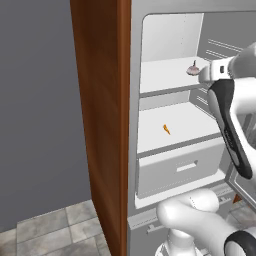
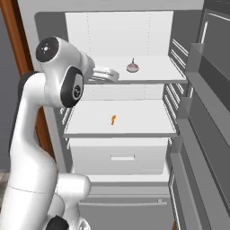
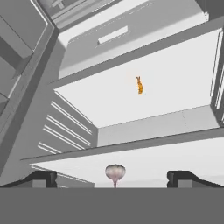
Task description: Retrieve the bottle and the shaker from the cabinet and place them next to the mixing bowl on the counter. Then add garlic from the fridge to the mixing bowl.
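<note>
A pinkish garlic bulb (image 1: 192, 69) sits on the upper fridge shelf (image 2: 152, 74), around the middle of its depth. In the right base view the garlic (image 2: 132, 67) lies a short way ahead of my gripper (image 2: 116, 75), which reaches in over the same shelf from the left. In the hand view, which is rolled upside down, the garlic (image 3: 115, 172) stands centred between the two dark fingertips (image 3: 43, 178), untouched. My gripper (image 3: 114, 179) is open and holds nothing. The bottle, the shaker and the mixing bowl are out of view.
A small orange carrot-like piece (image 2: 113, 119) lies on the middle shelf (image 2: 148, 128), above a white drawer (image 2: 122, 157). The open fridge door (image 2: 204, 103) with its racks stands close on the right. A brown wooden panel (image 1: 102, 125) flanks the fridge on the left.
</note>
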Controlling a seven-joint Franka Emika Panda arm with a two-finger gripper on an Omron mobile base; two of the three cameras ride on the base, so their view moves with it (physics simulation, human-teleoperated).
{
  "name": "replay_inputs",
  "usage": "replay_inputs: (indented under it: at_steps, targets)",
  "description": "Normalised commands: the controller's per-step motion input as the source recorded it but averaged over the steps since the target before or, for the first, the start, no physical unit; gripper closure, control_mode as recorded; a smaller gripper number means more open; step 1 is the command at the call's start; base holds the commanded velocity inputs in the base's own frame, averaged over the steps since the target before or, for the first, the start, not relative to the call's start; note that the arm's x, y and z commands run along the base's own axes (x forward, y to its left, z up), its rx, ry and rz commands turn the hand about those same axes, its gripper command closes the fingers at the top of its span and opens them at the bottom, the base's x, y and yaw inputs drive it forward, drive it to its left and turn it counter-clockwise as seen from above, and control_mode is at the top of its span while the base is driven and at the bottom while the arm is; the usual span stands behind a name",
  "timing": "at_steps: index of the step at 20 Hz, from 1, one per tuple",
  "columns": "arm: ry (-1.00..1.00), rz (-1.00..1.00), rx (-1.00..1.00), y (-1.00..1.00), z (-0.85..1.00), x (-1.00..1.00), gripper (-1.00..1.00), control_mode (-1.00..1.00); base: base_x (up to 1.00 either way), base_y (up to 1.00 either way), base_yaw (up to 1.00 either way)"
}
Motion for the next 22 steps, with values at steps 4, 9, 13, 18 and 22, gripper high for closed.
replay_inputs:
  at_steps: [4,9,13,18,22]
  targets:
    - [0.04,-0.01,0.01,-0.07,0.0,0.96,-1.0,-1.0,0.0,0.0,0.0]
    - [0.08,0.0,0.04,-0.36,0.0,0.97,-1.0,-1.0,0.0,0.0,0.0]
    - [0.01,0.0,0.01,-0.22,-0.01,0.68,-1.0,-1.0,0.0,0.0,0.0]
    - [0.02,0.0,0.0,-0.17,-0.03,0.51,-1.0,-1.0,0.0,0.0,0.0]
    - [0.0,0.0,0.0,-0.08,-0.25,0.39,-1.0,-1.0,0.0,0.0,0.0]
